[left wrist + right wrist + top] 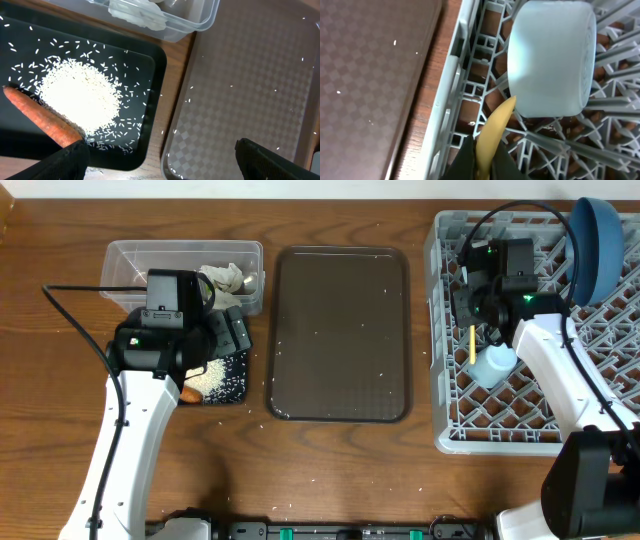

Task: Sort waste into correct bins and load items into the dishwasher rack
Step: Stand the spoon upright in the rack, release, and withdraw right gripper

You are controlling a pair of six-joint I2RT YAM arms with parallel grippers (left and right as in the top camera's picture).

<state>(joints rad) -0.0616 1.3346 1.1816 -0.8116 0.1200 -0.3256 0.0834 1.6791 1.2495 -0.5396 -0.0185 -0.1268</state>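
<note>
My right gripper is shut on the pale yellow spoon, held over the left part of the grey dishwasher rack, its tip beside the light blue cup lying in the rack; the spoon and cup also show overhead. The dark blue bowl stands on edge at the rack's far right. My left gripper is open and empty above the black tray, which holds white rice and the orange carrot piece. The clear tub holds white tissue.
The large brown serving tray lies between the black tray and the rack, with a few stray rice grains on it. Wooden table surface shows all round. My arms reach in from the near edge.
</note>
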